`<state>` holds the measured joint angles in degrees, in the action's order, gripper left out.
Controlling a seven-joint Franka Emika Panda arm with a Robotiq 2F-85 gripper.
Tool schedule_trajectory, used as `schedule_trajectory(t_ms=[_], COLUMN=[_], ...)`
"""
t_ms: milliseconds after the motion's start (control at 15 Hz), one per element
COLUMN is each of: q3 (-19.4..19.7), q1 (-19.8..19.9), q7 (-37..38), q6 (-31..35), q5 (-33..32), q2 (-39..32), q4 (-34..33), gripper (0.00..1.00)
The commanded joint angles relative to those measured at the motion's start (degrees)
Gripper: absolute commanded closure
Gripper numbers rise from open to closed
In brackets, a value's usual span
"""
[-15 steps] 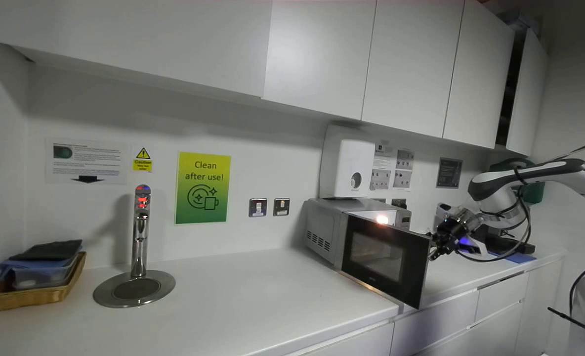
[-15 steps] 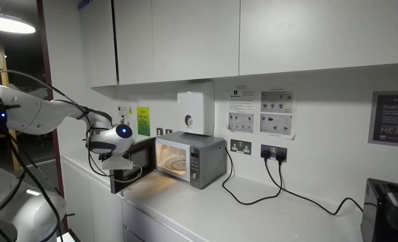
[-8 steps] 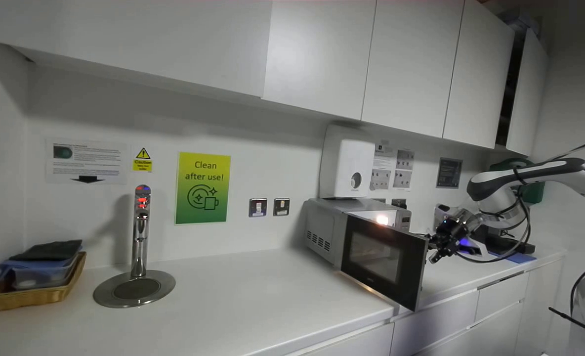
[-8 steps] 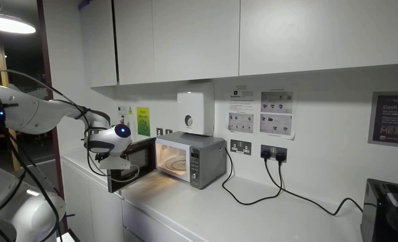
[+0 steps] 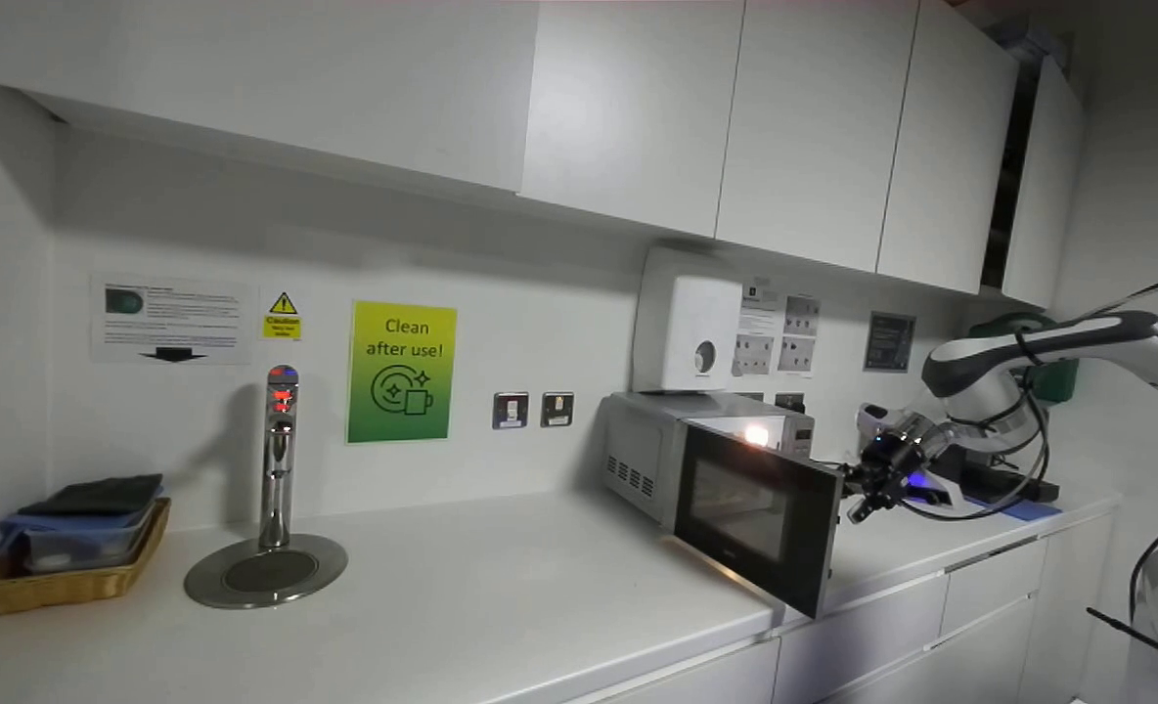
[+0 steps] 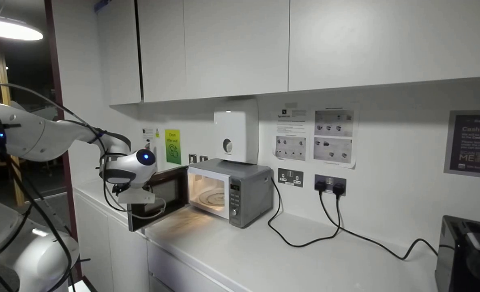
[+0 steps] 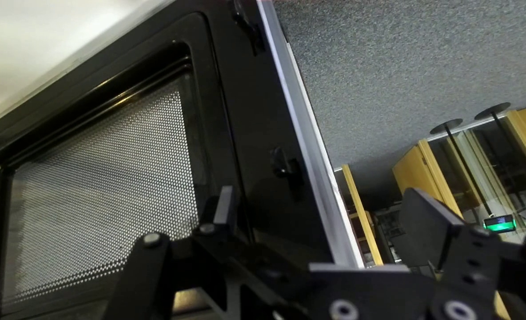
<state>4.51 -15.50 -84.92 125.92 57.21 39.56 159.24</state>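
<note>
claw [image 7: 325,213] spread wide at the open door [image 6: 171,192] of the microwave [image 6: 250,190]

the microwave sits on the tabletop [image 6: 272,263], its door reaching out past the front edge. in the wrist view the door's free edge shows between the claw's fingers [image 7: 425,222]; whether they touch it, i cannot tell. too hard a sideways push could strain the door or drag the microwave round, and a finger sliding along could snag on a latch hook [image 7: 283,163]. the microwave holds a glass plate [image 6: 212,197]; a basket [image 5: 70,592] holds a plastic tub [image 5: 100,546] topped with dark cloth [image 5: 95,495].
</note>
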Motion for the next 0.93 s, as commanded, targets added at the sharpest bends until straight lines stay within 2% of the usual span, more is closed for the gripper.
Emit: schedule_trajectory(t_ms=[0, 333, 600, 867], q3=[-1.4, -1.5, -1.8, -2.5], q1=[1.8, 3.8, 5.6, 7.8], q7=[-2.1, -2.9, -5.1, -8.5], q6=[-1.1, 1.4, 9.7, 11.0], q5=[2.2, 2.5, 8.1, 9.6], q2=[-0.1, 0.2, 0.5, 2.4], q4=[-0.1, -0.1, -0.1, 1.3], gripper=[0.0, 0.0, 0.0, 0.0])
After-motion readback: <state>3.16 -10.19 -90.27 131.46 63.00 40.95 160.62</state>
